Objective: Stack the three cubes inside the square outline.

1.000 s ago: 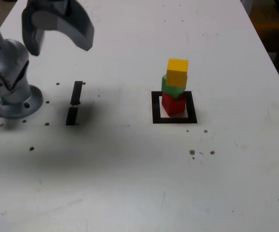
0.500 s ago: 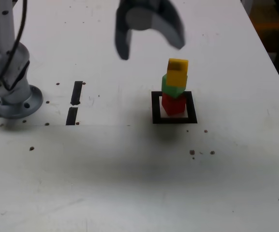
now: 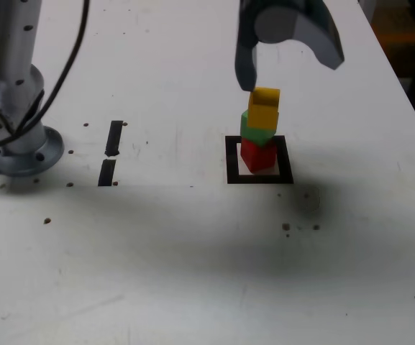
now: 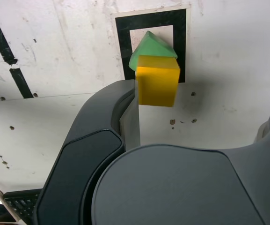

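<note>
Three cubes stand as a tower inside the square outline [image 3: 259,177]: red [image 3: 258,154] at the bottom, green [image 3: 254,130] in the middle, twisted a little, and yellow [image 3: 264,108] on top. My gripper [image 3: 290,72] hangs open over the tower with nothing held, and the yellow cube is near one of its fingers [image 3: 244,72]. I cannot tell whether they touch. In the wrist view the yellow cube [image 4: 157,86] sits beside that finger [image 4: 120,108], with the green cube [image 4: 149,47] and the outline [image 4: 151,19] beyond it. The red cube is hidden there.
Two short black tape strips [image 3: 113,138] [image 3: 106,172] lie on the white table at the exterior view's left. The arm's grey base [image 3: 16,147] stands beyond them at the left edge. The table's edge runs along the exterior view's right.
The open gripper has swept from the exterior view's left to the right and now stands over the tower. The three cubes have not moved.
</note>
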You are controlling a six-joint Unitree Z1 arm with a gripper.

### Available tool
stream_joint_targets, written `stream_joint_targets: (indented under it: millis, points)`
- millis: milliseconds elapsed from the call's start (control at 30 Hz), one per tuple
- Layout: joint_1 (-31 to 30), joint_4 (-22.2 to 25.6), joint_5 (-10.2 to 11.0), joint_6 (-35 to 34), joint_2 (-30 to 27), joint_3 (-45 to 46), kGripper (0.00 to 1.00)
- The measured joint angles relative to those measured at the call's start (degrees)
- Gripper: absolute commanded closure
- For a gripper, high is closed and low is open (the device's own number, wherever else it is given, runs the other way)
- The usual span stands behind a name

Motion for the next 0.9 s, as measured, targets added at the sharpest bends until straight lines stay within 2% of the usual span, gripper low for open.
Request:
stream_joint_targets:
  millis: [300,600,733,867,900]
  points:
    - [-0.48,0.76,0.38,1.82,1.56,1.43,0.06]
    - [-0.47,0.76,0.32,3.95,4.69,1.35,0.19]
    - [-0.26,0.76,0.33,4.41,6.39,0.67,0.29]
    - [0.03,0.76,0.44,4.49,7.13,0.44,0.45]
    - [0.05,0.76,0.47,4.48,7.13,0.34,0.52]
